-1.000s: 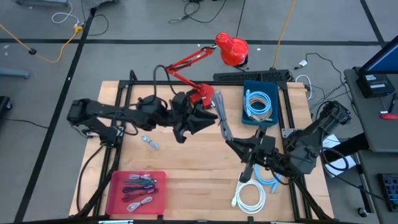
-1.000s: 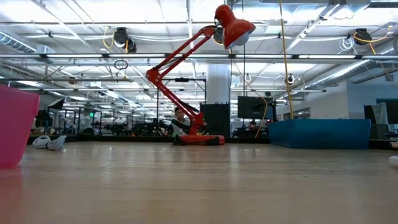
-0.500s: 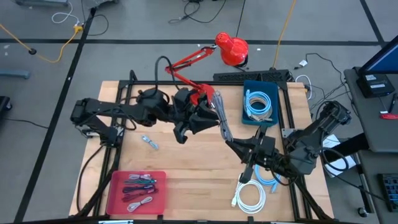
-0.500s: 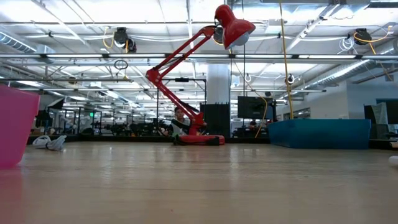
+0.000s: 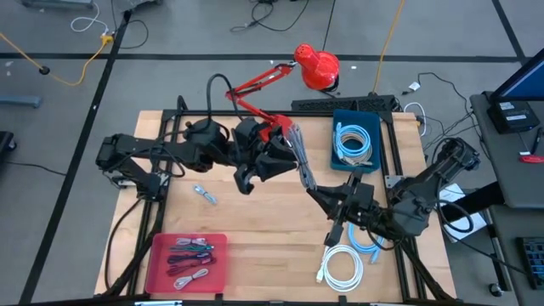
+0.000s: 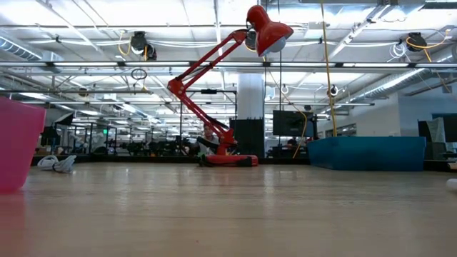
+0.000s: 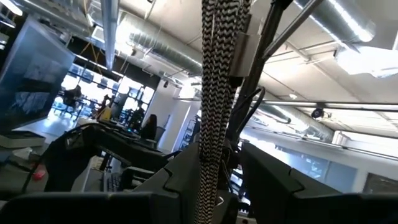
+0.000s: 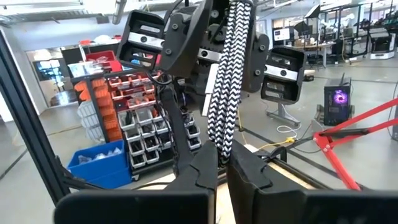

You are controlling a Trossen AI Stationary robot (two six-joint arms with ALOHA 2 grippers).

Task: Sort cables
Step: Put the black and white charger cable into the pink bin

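Both tools share one zigzag cable (image 5: 299, 161), stretched taut between them above desk (image 5: 255, 221). Left tool (image 5: 285, 153) and right tool (image 5: 327, 200) each clamp an end, likely to straighten it before binning.

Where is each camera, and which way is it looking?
High: above the table, looking straight down; both arms show.
Low: at tabletop height, facing the red lamp; no arms.
Left wrist: on the left arm, looking along the striped cable past the left pincer.
Right wrist: on the right arm, right pincer holding the same cable.
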